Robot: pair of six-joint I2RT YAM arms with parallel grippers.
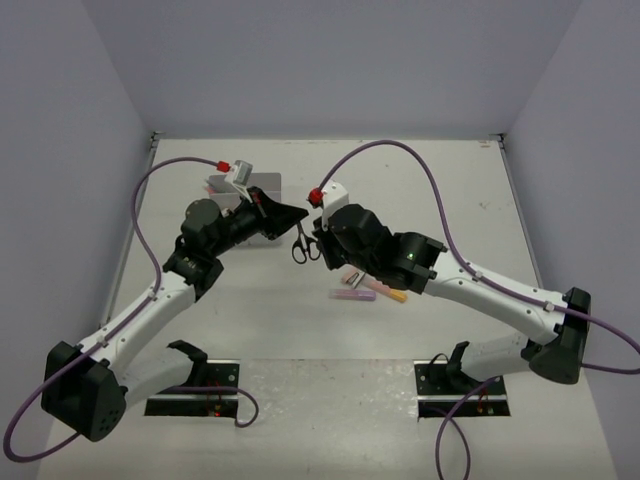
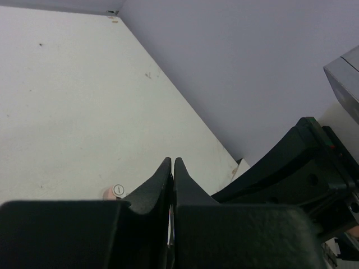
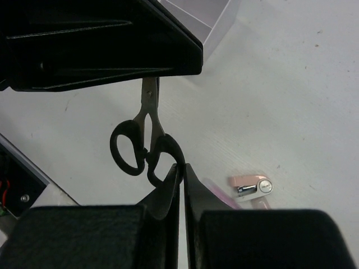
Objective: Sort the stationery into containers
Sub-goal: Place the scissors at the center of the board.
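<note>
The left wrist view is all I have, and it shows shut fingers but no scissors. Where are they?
Observer: The scissors sit between the two grippers. Their blades run in behind the left gripper, so the pinch itself is hidden.
Operator: Does the right one hold them?
Observer: Yes, the right gripper is shut on one handle ring.
Operator: What's still unsorted?
Observer: A purple marker lies beside the right arm.
</note>
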